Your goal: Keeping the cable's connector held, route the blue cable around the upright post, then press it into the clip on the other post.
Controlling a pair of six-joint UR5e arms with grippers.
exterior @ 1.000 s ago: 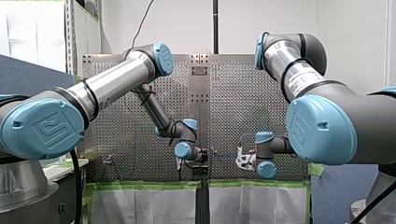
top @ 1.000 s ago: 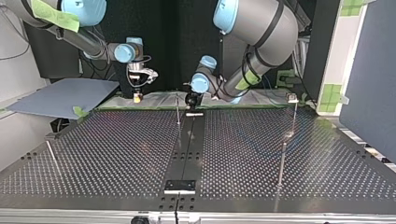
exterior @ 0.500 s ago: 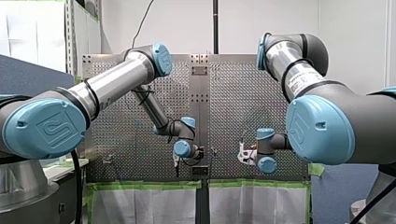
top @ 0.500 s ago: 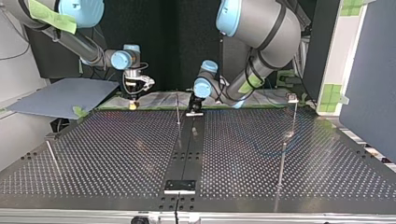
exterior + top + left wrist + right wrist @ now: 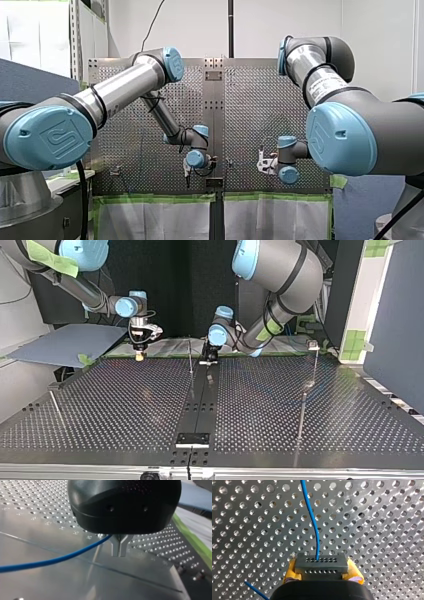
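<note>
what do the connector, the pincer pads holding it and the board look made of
The connector: probably metal, matte grey, with drilled hole rows. The pads of my right pincer: yellow, likely rubber or foam. The board: shiny perforated metal, with glints.

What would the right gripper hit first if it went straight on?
Most likely the perforated board: the right gripper, shut on the connector, points straight at it. How far off is unclear.
</note>
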